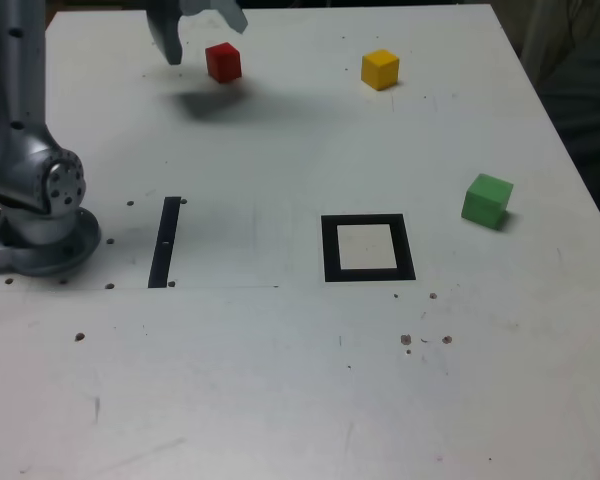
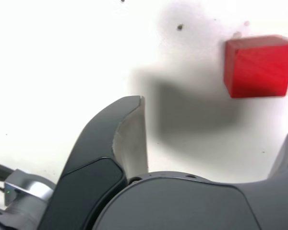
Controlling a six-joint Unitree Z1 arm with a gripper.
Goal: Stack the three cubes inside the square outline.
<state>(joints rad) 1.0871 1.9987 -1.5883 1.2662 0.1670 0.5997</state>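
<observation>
Gripper (image 1: 202, 38) wide open, nothing between the fingers. Red cube (image 1: 223, 63) on the white table (image 1: 270, 370), near the gripper, not gripped. In the exterior view it shows between the two fingertips, toward the top left; the right finger (image 1: 230, 12) appears above it, the left finger (image 1: 164, 35) to its left. Wrist view: red cube lies out past the fingertips, off-centre in the opening, nearer the finger partly cut by the frame edge; no contact seen. Blurry gripper shadow on the table beside the cube.

Yellow cube (image 1: 380, 70): exterior view's right of the red one, well apart from gripper. Green cube (image 1: 487, 201): farther to the exterior view's right and lower, farthest from gripper. Square outline (image 1: 331, 250) on the table, pale centre bare. Black strip (image 1: 165, 243) between arm base (image 1: 42, 240) and outline. Cubes all separate, none stacked.
</observation>
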